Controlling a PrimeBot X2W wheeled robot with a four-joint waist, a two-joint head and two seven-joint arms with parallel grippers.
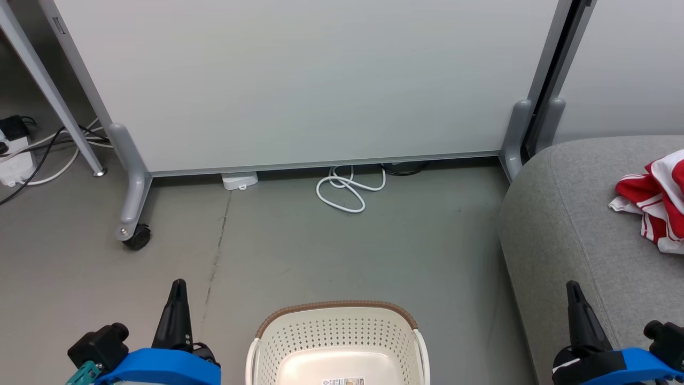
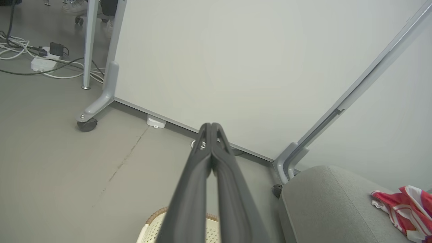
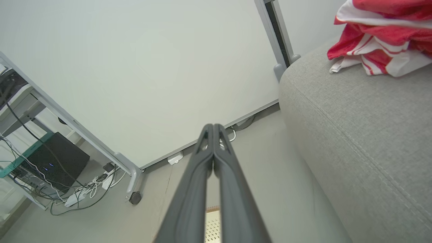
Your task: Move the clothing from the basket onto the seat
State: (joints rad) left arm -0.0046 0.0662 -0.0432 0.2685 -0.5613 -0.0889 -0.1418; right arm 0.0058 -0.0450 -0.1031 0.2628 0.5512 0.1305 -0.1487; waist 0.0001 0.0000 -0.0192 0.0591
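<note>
The cream-white basket (image 1: 336,342) with a brown rim stands on the floor at the bottom centre; what I see of its inside holds only a small label. Red clothing (image 1: 654,200) with white stripes lies bunched on the grey seat (image 1: 566,224) at the right; it also shows in the left wrist view (image 2: 405,209) and the right wrist view (image 3: 378,37). My left gripper (image 1: 178,283) is shut and holds nothing, left of the basket. My right gripper (image 1: 573,285) is shut and empty over the seat's front edge. Both wrist views show fingertips pressed together (image 2: 211,125) (image 3: 213,126).
A wheeled white partition panel (image 1: 299,80) stands behind the basket, with a caster (image 1: 136,235) at the left foot. A coiled white cable (image 1: 347,190) lies on the grey floor. Power strips and cords (image 1: 21,155) sit at the far left.
</note>
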